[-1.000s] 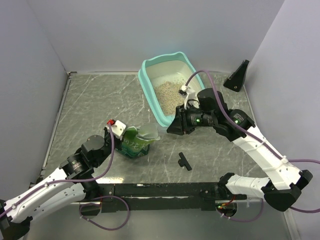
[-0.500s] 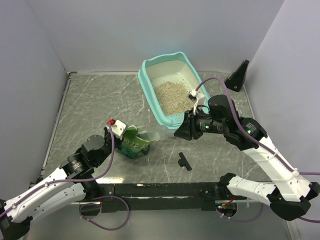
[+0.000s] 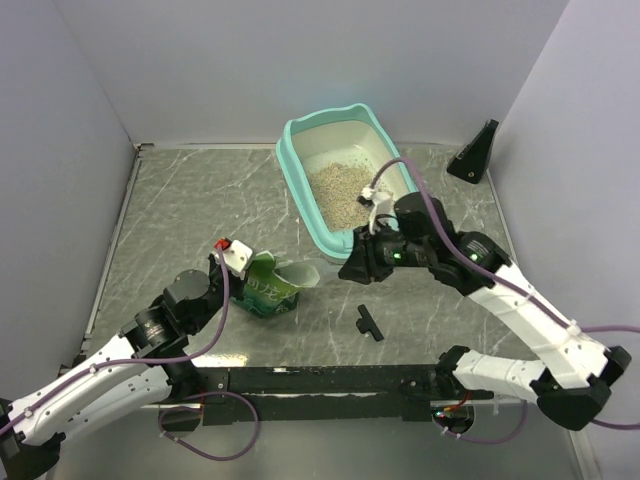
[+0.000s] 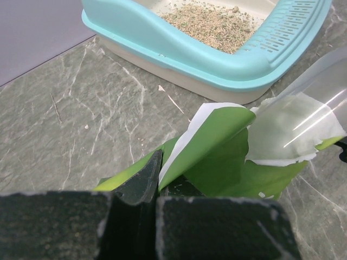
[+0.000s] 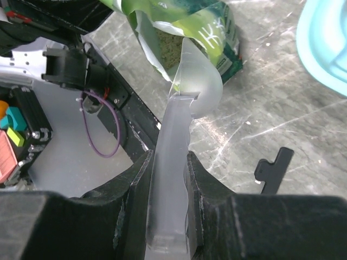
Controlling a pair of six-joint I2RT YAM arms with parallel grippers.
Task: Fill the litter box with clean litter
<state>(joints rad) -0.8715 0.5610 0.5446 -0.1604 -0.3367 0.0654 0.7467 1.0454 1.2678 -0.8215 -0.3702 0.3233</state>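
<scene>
Scoop of translucent plastic [image 5: 187, 81] is back at glossy green bag [image 3: 262, 290], pinched by right gripper [image 3: 355, 262]; left gripper [image 3: 228, 268] pinches bag edge. Beige grainy litter [image 3: 338, 190] lies in teal-rimmed litter box [image 3: 296, 180]; refill next.

Both arms share one build: white shell links joined by black cylindrical joints. The left arm [image 3: 110, 372], lower left of the top view, has a white connector block [image 3: 237, 258] with a red tab. The right arm [image 3: 525, 315], lower right, shows a small green light [image 3: 397, 254]. Purple cables [image 3: 216, 322] loop along each, and a black rail [image 3: 320, 381] joins the bases. The left gripper [image 4: 158, 181] is matte black and grainy.
</scene>
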